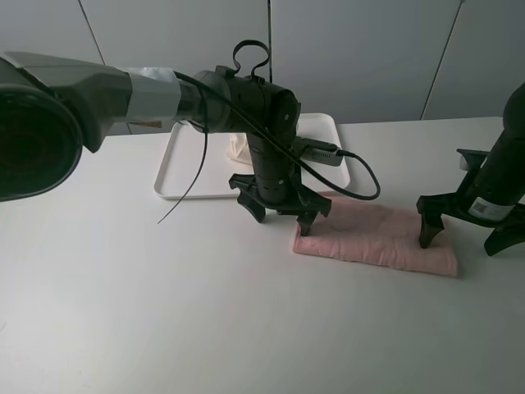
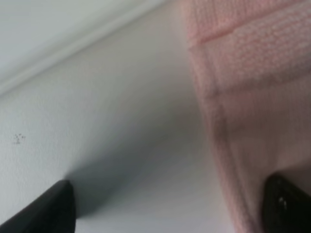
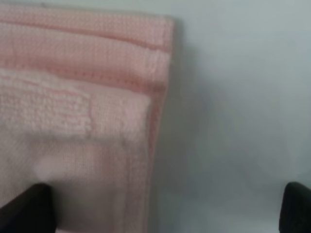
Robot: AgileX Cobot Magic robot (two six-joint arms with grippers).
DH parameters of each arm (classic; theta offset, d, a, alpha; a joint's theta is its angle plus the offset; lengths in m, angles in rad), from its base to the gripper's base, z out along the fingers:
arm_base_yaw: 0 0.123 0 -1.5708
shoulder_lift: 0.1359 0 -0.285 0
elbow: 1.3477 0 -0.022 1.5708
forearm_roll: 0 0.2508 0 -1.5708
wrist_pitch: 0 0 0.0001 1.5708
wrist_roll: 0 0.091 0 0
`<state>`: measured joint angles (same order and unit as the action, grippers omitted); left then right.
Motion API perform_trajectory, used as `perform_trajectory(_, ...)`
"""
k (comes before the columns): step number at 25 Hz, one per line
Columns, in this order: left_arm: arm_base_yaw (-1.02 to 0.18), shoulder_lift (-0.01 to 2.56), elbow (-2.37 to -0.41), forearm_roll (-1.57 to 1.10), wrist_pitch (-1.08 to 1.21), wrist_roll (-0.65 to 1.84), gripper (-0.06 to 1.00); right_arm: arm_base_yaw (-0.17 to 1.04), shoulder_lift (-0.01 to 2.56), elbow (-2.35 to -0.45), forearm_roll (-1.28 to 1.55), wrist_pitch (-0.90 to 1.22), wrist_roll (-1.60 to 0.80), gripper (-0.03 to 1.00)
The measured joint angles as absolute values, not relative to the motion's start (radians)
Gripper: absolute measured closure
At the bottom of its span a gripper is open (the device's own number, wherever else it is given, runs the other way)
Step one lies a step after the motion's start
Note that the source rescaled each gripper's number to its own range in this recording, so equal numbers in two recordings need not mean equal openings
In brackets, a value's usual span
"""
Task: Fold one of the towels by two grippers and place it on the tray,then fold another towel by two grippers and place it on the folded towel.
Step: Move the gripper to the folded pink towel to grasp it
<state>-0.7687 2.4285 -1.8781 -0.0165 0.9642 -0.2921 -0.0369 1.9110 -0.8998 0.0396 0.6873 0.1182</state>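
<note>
The pale pink towel (image 1: 373,238) lies flat on the white table, right of centre. My left gripper (image 1: 281,215) stands open over its left end, one finger on the cloth (image 2: 286,204) and the other on bare table (image 2: 43,208). At the towel's right end my right gripper (image 1: 463,238) is open too, straddling the edge of the pink towel (image 3: 82,97). Neither gripper holds anything. The white tray (image 1: 176,168) sits behind the left arm. On it a cream towel (image 1: 239,148) shows as a small bundle, mostly hidden by the arm.
A large dark and grey housing (image 1: 49,115) fills the upper left of the high view. A black cable (image 1: 365,176) loops from the left arm over the table. Grey wall panels stand behind the table. A pale ridge (image 2: 73,43) crosses the left wrist view.
</note>
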Motion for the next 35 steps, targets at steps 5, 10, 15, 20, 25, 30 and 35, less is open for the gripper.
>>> perform_trajectory(5,-0.769,2.428,-1.878,-0.017,0.964,-0.292,-0.05,-0.037,1.911,-0.892,0.040,0.673,0.126,-0.03)
perform_trajectory(10,-0.769,2.428,-1.878,-0.017,0.964,-0.289,-0.05,-0.010,1.920,-0.892,0.040,0.667,0.132,0.06)
perform_trajectory(15,-0.769,2.428,-1.878,-0.013,0.964,-0.289,-0.05,0.012,1.936,-0.895,0.040,0.664,0.142,0.23)
perform_trajectory(20,-0.769,2.428,-1.878,-0.007,0.964,-0.289,-0.05,0.022,1.946,-0.900,0.089,0.666,0.151,0.59)
perform_trajectory(25,-0.769,2.428,-1.878,-0.007,0.964,-0.289,-0.05,0.029,1.948,-0.902,0.120,0.666,0.131,0.91)
perform_trajectory(30,-0.769,2.428,-1.878,0.000,0.964,-0.289,-0.05,0.029,1.948,-0.904,0.122,0.666,0.116,0.91)
perform_trajectory(35,-0.769,2.428,-1.878,0.000,0.965,-0.289,-0.05,0.029,1.940,-0.904,0.147,0.676,0.048,0.91)
